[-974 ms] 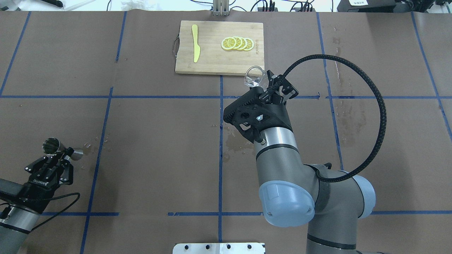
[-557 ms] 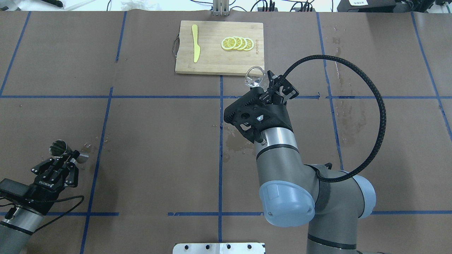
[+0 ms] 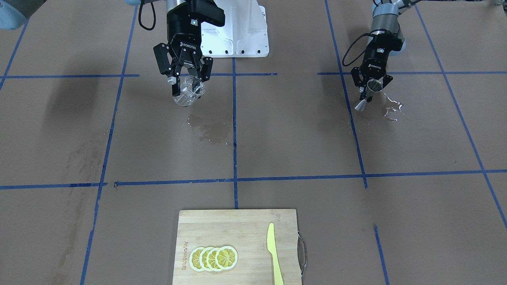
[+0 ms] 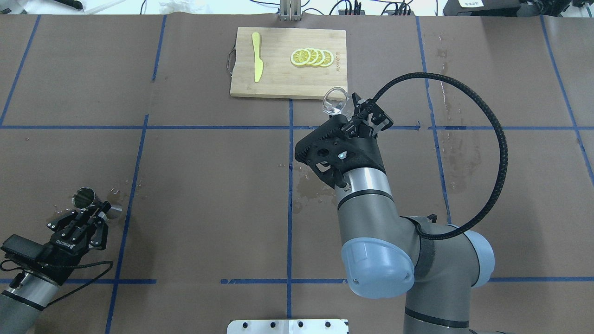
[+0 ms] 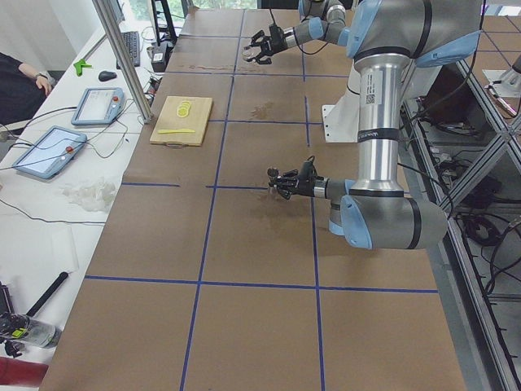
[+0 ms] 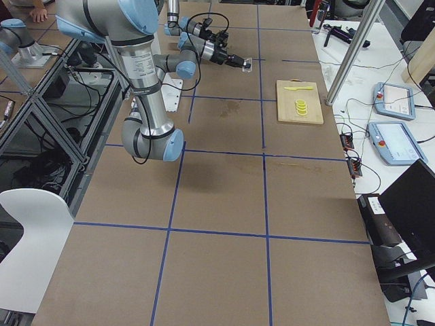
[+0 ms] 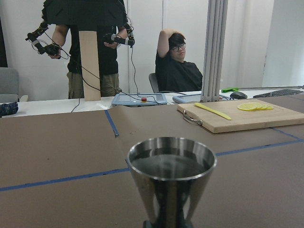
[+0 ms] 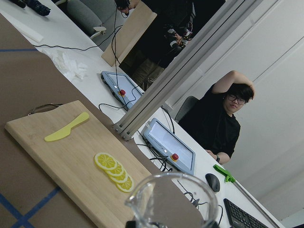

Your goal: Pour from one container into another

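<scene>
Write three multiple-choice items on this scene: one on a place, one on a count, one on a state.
1. The small hourglass-shaped steel jigger is
A. in the left pincer
B. in a person's hand
C. on a shelf

2. Yellow lemon slices on the rectangular wooden cutting board:
A. two
B. six
C. four

3. The right pincer is
A. open and empty
B. shut on the small clear glass cup
C. shut on a spoon

Answers: 1 A, the pincer clamps the jigger's narrow middle; 2 C, four overlapping rounds show; 3 B, the pincer grips the cup's sides.
</scene>
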{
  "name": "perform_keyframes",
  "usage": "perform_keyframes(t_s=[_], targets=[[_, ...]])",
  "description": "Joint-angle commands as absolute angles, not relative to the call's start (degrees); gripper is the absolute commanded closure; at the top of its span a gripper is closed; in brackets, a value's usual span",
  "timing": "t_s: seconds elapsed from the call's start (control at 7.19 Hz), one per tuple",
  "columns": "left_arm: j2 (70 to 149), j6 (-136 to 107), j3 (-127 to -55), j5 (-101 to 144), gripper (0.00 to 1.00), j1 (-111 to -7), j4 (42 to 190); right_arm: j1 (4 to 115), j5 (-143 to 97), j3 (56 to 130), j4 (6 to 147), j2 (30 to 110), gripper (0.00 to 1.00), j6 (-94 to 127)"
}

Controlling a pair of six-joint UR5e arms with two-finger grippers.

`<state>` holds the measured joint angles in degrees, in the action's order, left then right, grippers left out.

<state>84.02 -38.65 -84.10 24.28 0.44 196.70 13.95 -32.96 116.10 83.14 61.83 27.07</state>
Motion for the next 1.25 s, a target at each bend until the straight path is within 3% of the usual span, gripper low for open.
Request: perform_keyframes(t_s=[0.0, 1.11], targets=[[84.02, -39.02, -83.76, 25.13, 1.00, 0.44, 196.70, 13.97, -32.96, 116.10, 83.14, 61.96, 1.00, 27.42], [84.55, -39.29, -82.18, 27.42, 1.00, 0.35, 196.61, 13.97, -32.87, 116.19, 83.06, 62.05, 1.00, 27.42]])
